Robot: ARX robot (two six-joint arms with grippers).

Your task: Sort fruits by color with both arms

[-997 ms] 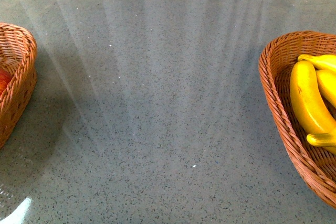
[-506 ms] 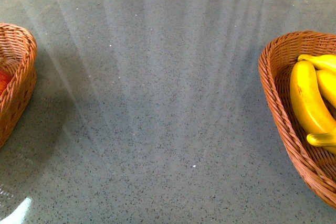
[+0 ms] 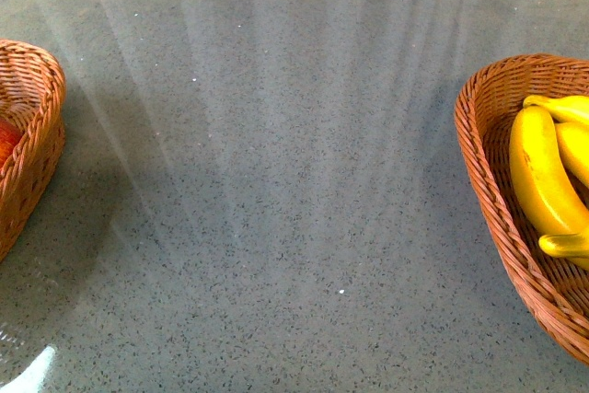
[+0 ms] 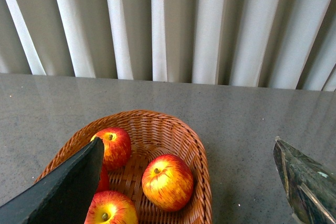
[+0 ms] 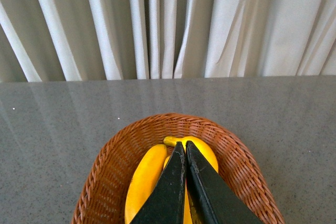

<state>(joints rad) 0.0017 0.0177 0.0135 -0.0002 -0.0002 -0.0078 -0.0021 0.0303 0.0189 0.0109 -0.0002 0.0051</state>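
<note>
Bananas [image 3: 543,177] fill the right basket [image 3: 479,149] in the front view, at least three, glossy and likely slick, best taken across the thick middle. The grey surface [image 3: 276,181] between the baskets carries no fruit, and only a red sliver shows in the left basket [image 3: 37,135].

From the left wrist, three apples [image 4: 167,181] lie in their basket (a fourth may hide behind the finger); round and firm, they want a grip across the widest part. The left pincer [image 4: 189,182] stands wide and empty.

From the right wrist, the right pincer [image 5: 185,182] is closed on nothing, above the bananas.
</note>
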